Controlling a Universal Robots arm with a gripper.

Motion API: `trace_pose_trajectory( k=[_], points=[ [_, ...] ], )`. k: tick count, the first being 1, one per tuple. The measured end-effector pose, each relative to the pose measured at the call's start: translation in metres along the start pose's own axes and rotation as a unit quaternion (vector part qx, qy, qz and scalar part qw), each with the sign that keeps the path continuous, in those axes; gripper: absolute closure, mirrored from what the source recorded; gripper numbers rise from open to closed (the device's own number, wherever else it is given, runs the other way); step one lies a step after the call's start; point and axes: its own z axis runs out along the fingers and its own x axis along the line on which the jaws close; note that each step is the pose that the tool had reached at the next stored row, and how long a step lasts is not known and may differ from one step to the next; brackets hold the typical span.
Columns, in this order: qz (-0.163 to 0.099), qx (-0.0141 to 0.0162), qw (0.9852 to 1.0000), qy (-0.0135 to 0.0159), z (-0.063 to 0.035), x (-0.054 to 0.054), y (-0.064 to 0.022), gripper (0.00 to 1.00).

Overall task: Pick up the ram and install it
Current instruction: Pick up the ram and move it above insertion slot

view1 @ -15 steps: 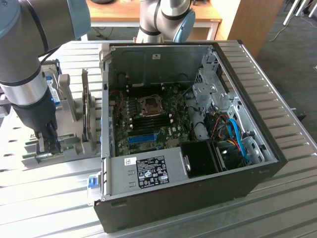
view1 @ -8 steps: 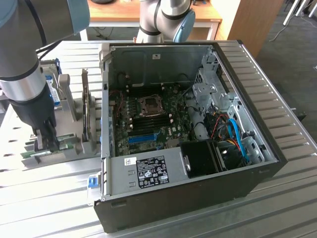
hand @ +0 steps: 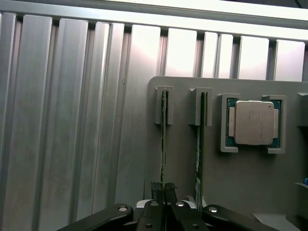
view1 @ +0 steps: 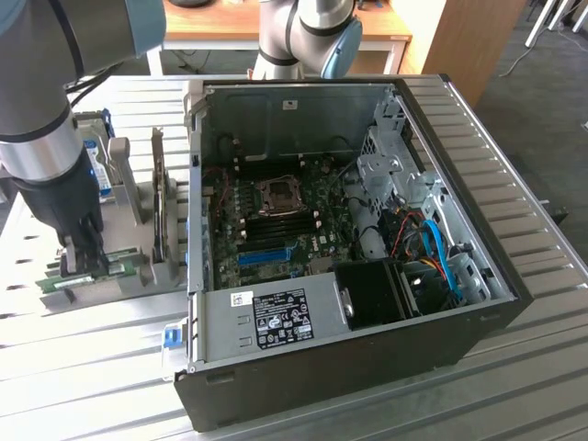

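Observation:
In the wrist view the ram [hand: 163, 139] is a thin green stick seen edge-on, standing in the grey holder plate [hand: 183, 178], with its far end in a grey bracket. My gripper [hand: 163, 188] is shut on its near part, black fingertips pressed on both faces. In the exterior view the gripper [view1: 81, 260] points down at the ram [view1: 108, 270] on the holder at that view's left, outside the open computer case [view1: 303, 317]. The dark memory slots [view1: 276, 228] lie on the motherboard below the processor socket [view1: 276, 193].
A second green stick [hand: 199, 144] stands in the neighbouring bracket, close beside the held one. A square silver processor chip [hand: 253, 122] sits in its own frame further along. Upright grey holders [view1: 161, 220] stand between the gripper and the case wall. Ribbed aluminium table [view1: 514, 377] surrounds everything.

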Motion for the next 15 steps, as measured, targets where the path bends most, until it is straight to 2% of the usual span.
trace_pose_trajectory(
  k=[7, 15],
  points=[
    [0.010, 0.0000, 1.0000, -0.0002, -0.0063, 0.000, -0.0002, 0.88],
    [0.019, 0.0000, 0.9998, -0.0004, -0.0192, 0.000, -0.0001, 0.88]
  ],
)
